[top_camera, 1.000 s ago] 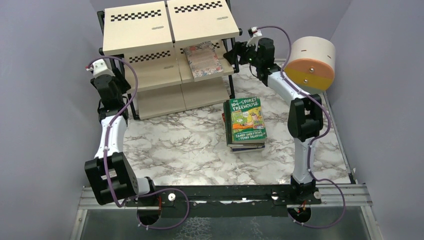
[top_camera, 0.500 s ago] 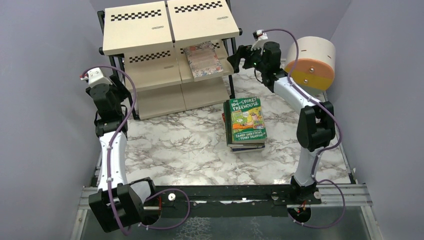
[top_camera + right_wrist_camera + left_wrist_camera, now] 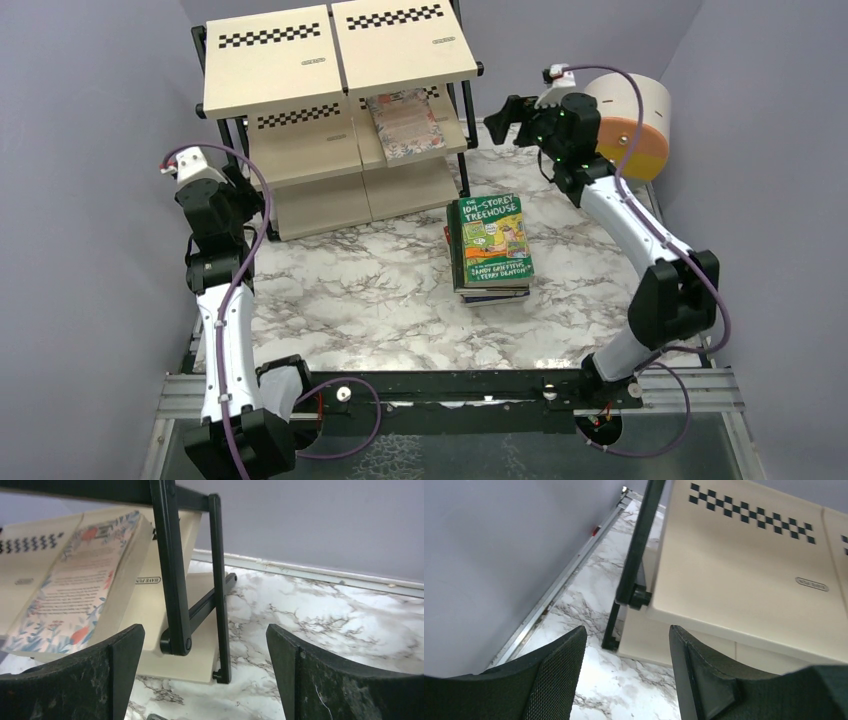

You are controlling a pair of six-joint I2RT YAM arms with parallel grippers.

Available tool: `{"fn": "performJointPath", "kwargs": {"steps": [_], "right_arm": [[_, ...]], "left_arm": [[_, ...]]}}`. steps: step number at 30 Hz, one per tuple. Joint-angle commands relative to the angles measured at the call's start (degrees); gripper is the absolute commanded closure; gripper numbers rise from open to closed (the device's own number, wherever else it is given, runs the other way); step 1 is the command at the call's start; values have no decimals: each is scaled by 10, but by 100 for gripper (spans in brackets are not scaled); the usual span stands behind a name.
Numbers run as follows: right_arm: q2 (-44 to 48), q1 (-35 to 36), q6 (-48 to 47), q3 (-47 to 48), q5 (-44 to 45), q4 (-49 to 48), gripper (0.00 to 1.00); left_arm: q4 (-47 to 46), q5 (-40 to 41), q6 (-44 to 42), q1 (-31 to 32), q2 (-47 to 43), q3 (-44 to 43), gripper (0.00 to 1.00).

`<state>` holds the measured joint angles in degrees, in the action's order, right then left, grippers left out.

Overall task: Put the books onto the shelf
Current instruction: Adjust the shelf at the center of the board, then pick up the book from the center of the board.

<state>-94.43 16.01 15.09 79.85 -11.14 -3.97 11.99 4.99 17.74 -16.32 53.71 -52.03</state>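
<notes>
**A:** Where do the books sit relative to the shelf?

**B:** One pink floral book lies flat, cover up, on the right-hand board of the shelf's middle tier. Its long axis runs from the shelf's back to its front. The others form a stack of books on the marble tabletop, in front of the shelf's right end and apart from it. The top one, the green "104-Storey Treehouse", lies face up. Its long axis points away from the shelf, and its title end is the end nearest the shelf.

**A:** And the arms?

**B:** The left fingers stand about half apart with nothing between them, just off the shelf's left front post and beside a checker-striped board. The right fingers are spread wide and hold nothing. They are just off the shelf's right end, facing its black posts and the floral book's edge.

**A:** How much room is there at the edges?

**B:** It is tight on the shelf's left. The grey wall and a metal rail along the tabletop's edge run close beside that post. To the shelf's right, a beige-and-orange drum sits behind the right arm's wrist. In front of the shelf, open marble stretches from the lower boards to the stack and leftward.
</notes>
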Motion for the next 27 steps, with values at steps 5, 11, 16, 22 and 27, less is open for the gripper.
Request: {"fn": "performJointPath", "kwargs": {"steps": [5, 11, 16, 22, 27], "right_arm": [[115, -5, -9, -37, -8, 82, 12], [161, -3, -2, -77, -47, 103, 12], [180, 23, 3, -82, -83, 125, 14], [165, 129, 16, -64, -76, 128, 14], [134, 188, 33, -45, -64, 118, 14]], "left_arm": [[65, -120, 73, 7, -48, -25, 46], [78, -240, 131, 11, -85, -4, 47], [76, -307, 162, 37, -105, 24, 47], [32, -341, 176, 47, -119, 66, 46], [5, -389, 208, 52, -94, 65, 46]]}}
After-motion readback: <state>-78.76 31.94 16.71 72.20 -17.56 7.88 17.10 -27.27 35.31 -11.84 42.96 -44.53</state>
